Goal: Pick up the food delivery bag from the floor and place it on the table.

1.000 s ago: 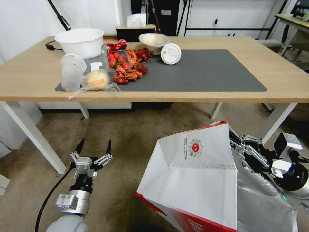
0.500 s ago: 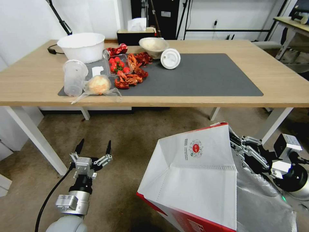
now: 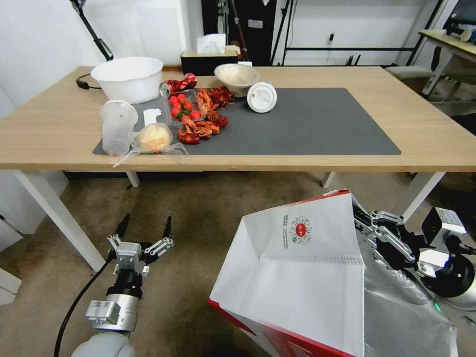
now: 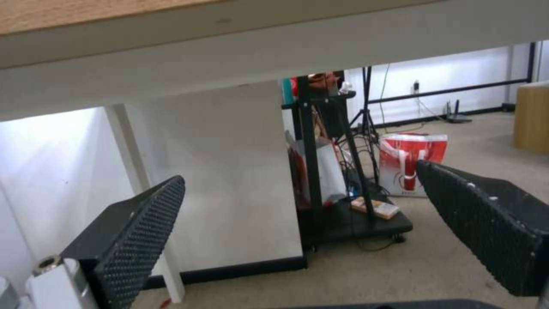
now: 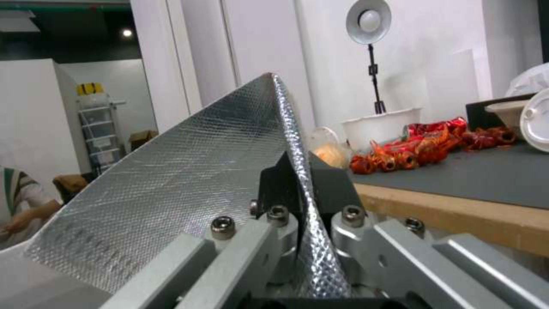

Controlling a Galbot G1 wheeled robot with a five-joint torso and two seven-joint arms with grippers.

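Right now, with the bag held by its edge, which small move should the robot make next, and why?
Probably lift the food delivery bag higher. The right gripper is shut on the bag's foil-lined edge, but in the head view the bag hangs below the table top. The bare mat right of the food looks free for it. The left gripper is open, just below the height of the table top.
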